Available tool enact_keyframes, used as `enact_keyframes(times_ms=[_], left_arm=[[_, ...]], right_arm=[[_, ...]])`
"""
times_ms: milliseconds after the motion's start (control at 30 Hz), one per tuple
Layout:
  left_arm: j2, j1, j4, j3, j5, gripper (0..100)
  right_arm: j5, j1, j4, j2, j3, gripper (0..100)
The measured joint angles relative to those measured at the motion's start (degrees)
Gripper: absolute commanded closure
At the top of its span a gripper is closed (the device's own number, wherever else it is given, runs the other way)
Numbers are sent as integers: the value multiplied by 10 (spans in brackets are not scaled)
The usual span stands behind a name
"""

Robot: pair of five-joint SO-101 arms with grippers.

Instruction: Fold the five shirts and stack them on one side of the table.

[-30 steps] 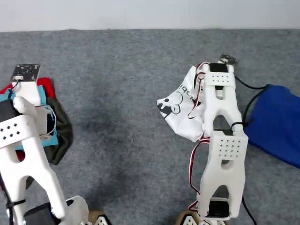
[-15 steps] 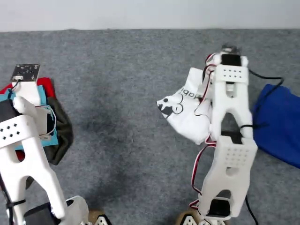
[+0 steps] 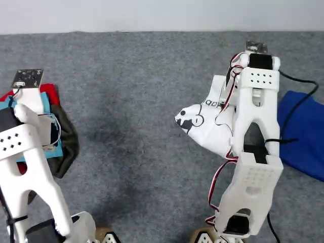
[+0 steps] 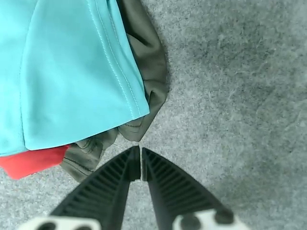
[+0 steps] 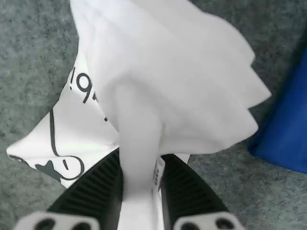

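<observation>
5 shirts are showing on 1 table (image 3: 131, 101). 3 are sitting piled at the left edge: 1 teal shirt (image 4: 67, 72) on top, w/ 1 red shirt (image 3: 49, 91) and 1 olive shirt (image 3: 68, 144) peeking out from under it. The other 2 are sitting over toward the right edge, unfolded: 1 white shirt (image 3: 207, 131) w/ black print, bunched up, and 1 blue shirt (image 3: 304, 136) running off that edge. 2 arms are standing at the near edge, 1 per side: left arm (image 3: 25, 167), right arm (image 3: 255, 167). 2 grippers are showing, 1 per arm: left gripper (image 4: 140, 163), right gripper (image 5: 141, 163).
</observation>
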Motion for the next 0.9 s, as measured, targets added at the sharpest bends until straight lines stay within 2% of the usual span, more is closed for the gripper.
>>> enact_keyframes(times_ms=[133,533,900], left_arm=[[0,0,0,0,0,987],[0,0,0,0,0,987],[0,0,0,0,0,987]], right_arm=[[42,18,3,-39,-32,989],[187,154,4,-120,-50,989],[265,260,-33,-127,-50,989]])
